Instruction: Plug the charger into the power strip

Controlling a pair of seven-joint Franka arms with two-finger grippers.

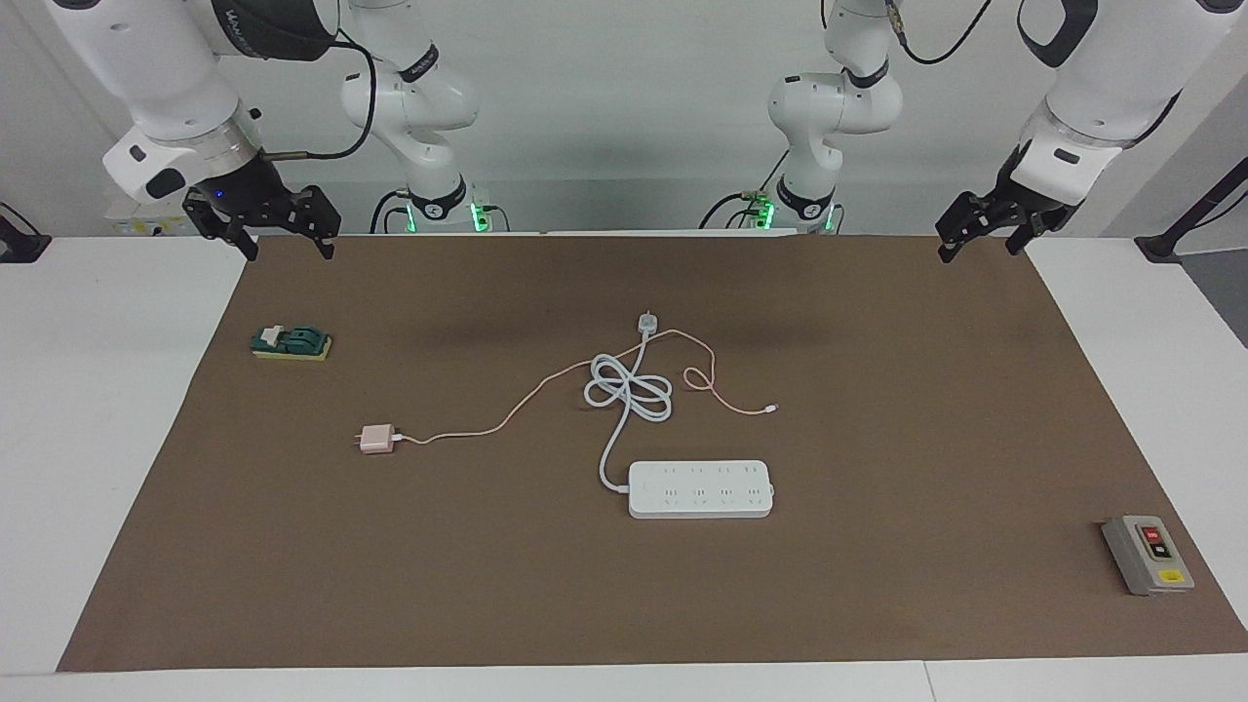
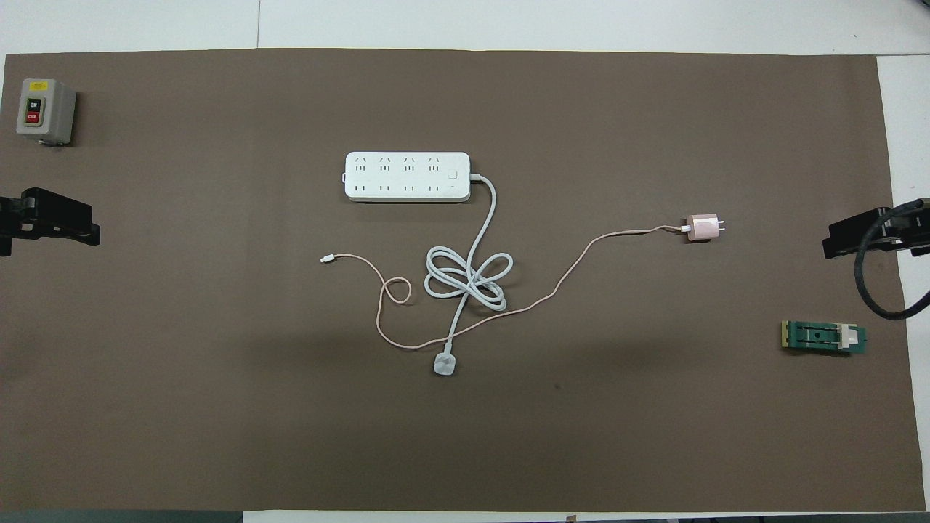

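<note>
- On the counter (image 1: 88,409), covered by a big brown mat (image 1: 877,439), the flat white power strip with two rows of holes (image 1: 700,488) lies about in the middle, between the two arms' ends.
- Its thick white cord (image 1: 627,390) runs toward the robots, makes a loose bow of loops, and ends in a small white plug (image 1: 646,321) lying on the mat.
- Toward the right arm's end sits the little pale-pink cube charger (image 1: 375,439), well apart from the strip and a bit nearer to the robots than it. Its two prongs point away from the strip.
- A thin pink cable (image 1: 507,419) goes from the charger, crosses the white cord near the small plug, curls once, and ends in a tiny tip (image 1: 772,409) on the mat.
- Near the right arm's end lies a small green and yellow block (image 1: 291,343).
- At the left arm's end sits a grey box with red and black buttons (image 1: 1148,554), farther from the robots than the strip.
- High over the mat's right edge hangs the right gripper (image 1: 288,237), jaws wide and holding nothing.
- Over the mat's left edge hangs the left gripper (image 1: 980,237), jaws spread and holding nothing too.
</note>
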